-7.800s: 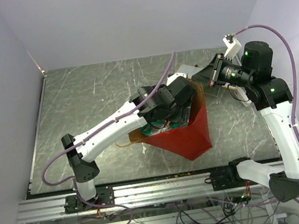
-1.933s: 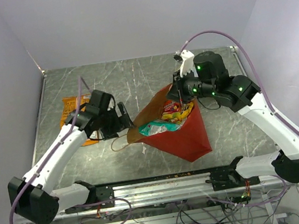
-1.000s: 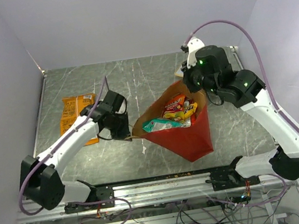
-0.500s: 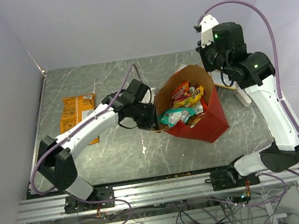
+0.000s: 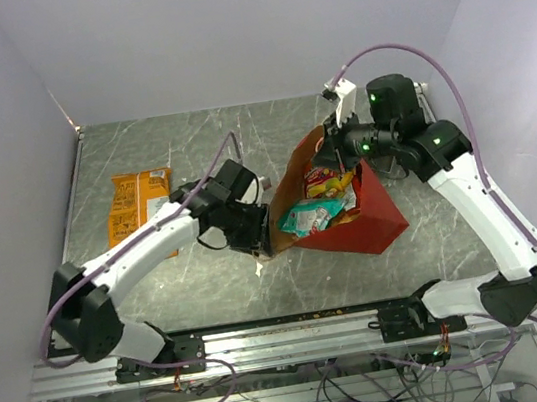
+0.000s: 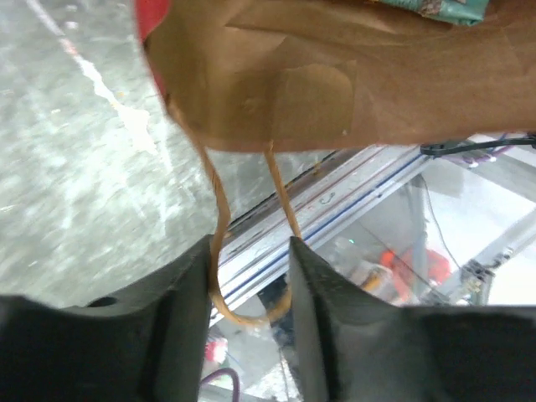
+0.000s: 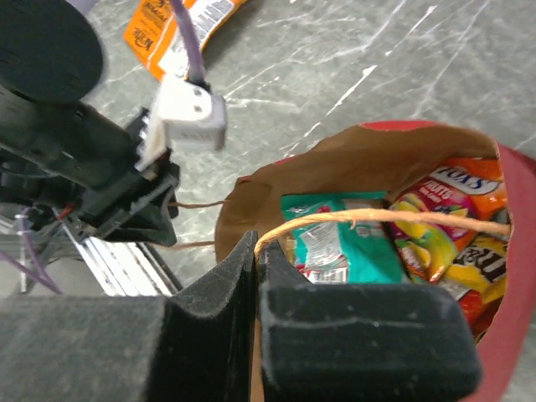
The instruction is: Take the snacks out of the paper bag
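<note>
The red paper bag (image 5: 359,228) lies tipped on the table with its brown mouth (image 7: 335,167) facing left. Inside it show several snacks: a teal packet (image 5: 306,218), a red-and-yellow packet (image 5: 326,182) and a brown one (image 7: 481,268). One orange chip bag (image 5: 132,203) lies flat at the far left. My right gripper (image 5: 338,145) (image 7: 255,247) is shut on the far tan loop handle (image 7: 377,219) above the mouth. My left gripper (image 5: 258,231) (image 6: 249,251) is open at the bag's near rim, with the other handle loop (image 6: 219,218) hanging loose between its fingers.
A small white scrap (image 5: 259,269) lies just in front of the left gripper. The metal rail (image 5: 289,334) runs along the table's near edge, close below the bag. Purple walls close in the back and both sides.
My left gripper has come down to the near handle. The right gripper has come down and left with the far handle, and the bag has tipped over to the left.
</note>
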